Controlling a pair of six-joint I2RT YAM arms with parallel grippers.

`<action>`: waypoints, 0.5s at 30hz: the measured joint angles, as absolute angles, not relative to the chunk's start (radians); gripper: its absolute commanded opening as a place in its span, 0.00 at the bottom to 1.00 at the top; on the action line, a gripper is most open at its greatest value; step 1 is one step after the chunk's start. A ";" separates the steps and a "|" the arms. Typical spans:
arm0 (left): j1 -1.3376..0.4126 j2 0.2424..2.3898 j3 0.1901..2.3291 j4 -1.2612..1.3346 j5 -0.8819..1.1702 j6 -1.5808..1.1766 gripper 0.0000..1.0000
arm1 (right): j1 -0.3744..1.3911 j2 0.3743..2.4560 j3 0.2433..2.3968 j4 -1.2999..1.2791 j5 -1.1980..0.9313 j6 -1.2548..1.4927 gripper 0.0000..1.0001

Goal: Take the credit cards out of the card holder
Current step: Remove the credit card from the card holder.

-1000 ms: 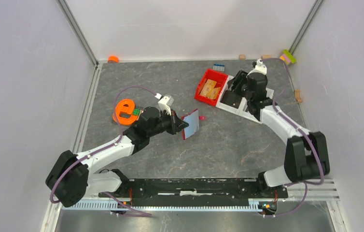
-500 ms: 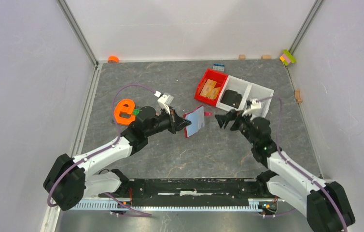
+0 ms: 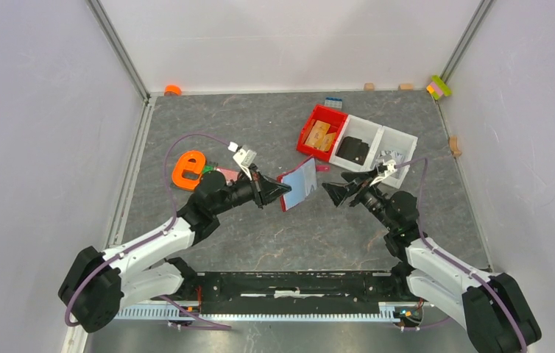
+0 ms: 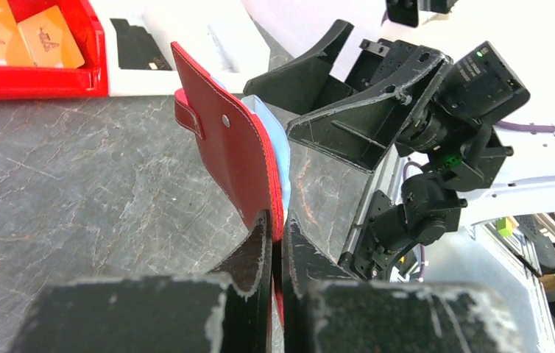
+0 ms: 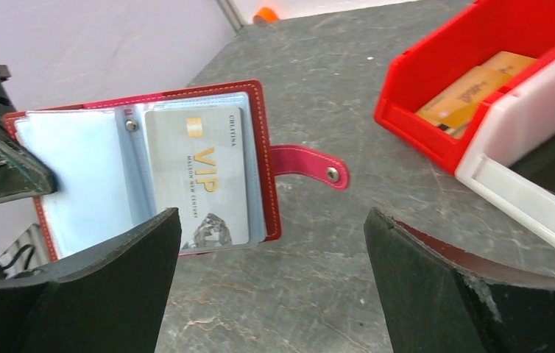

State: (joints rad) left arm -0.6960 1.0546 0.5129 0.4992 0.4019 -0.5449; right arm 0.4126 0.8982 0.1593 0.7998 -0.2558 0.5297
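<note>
The card holder [image 3: 298, 185] is a dark red folding wallet, held upright and open above the middle of the table. My left gripper [image 3: 278, 193] is shut on its left edge. In the right wrist view the card holder [image 5: 263, 147] faces me. A grey VIP credit card [image 5: 204, 173] sits in a clear sleeve, with light blue sleeves [image 5: 76, 176] to its left. The snap strap [image 5: 308, 163] sticks out to the right. My right gripper [image 3: 339, 187] is open wide just right of the holder, touching nothing [image 5: 272, 220].
A red bin [image 3: 321, 132] with printed orange pieces stands behind, joined to white bins [image 3: 389, 147], one holding a black object [image 3: 353, 151]. An orange letter shape [image 3: 188, 168] and a pinkish flat piece [image 3: 227, 174] lie at the left. A blue brick [image 3: 333, 102] is at the back.
My right arm swung from the white bins at the back right down to the centre, now facing the holder, and its jaws opened wider. The left arm shifted slightly, still holding the holder.
</note>
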 measured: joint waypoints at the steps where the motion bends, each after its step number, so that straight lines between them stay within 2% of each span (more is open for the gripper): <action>1: -0.696 1.049 0.508 0.511 0.403 -0.546 0.02 | 0.413 0.903 0.166 0.800 -0.270 0.532 0.98; 15: -0.696 0.932 0.393 0.753 0.426 -0.588 0.03 | 0.413 0.952 0.200 0.939 -0.447 0.670 0.98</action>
State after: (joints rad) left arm -0.6960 0.9318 0.3931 0.7532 0.4263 -0.5877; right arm 0.4126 0.9524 0.2001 0.9390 -0.4469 0.6701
